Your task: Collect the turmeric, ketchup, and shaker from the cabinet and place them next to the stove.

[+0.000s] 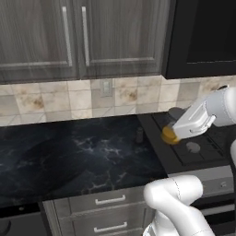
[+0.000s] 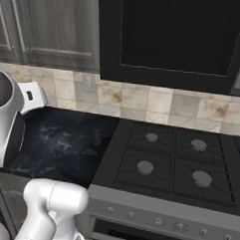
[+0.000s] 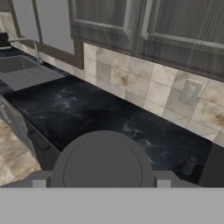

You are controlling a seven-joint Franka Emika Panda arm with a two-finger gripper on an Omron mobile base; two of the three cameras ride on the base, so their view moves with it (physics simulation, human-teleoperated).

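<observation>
The turmeric [image 1: 169, 135] hangs high in front of the counter, left of the stove [image 1: 203, 145], with my gripper [image 1: 174, 131] shut on it. Its round dark grey lid [image 3: 103, 164] sits between my fingertips [image 3: 38, 183] in the hand view. The shaker [image 1: 139, 134] stands upright on the black counter right by the stove's left side, to the right of the jar, also as the shaker [image 2: 97, 137] and the shaker [image 3: 189, 165]. The cabinet [image 1: 69, 37] above has its doors shut. The ketchup is out of view.
A black microwave [image 2: 176, 35] hangs over the stove [image 2: 174, 160]. The dark marble counter [image 1: 69, 156] runs left to a sink [image 3: 22, 70] with a faucet [image 3: 35, 48]. A wall outlet [image 1: 107, 86] sits in the tiled backsplash. Drawer fronts [image 1: 110, 200] lie below the counter.
</observation>
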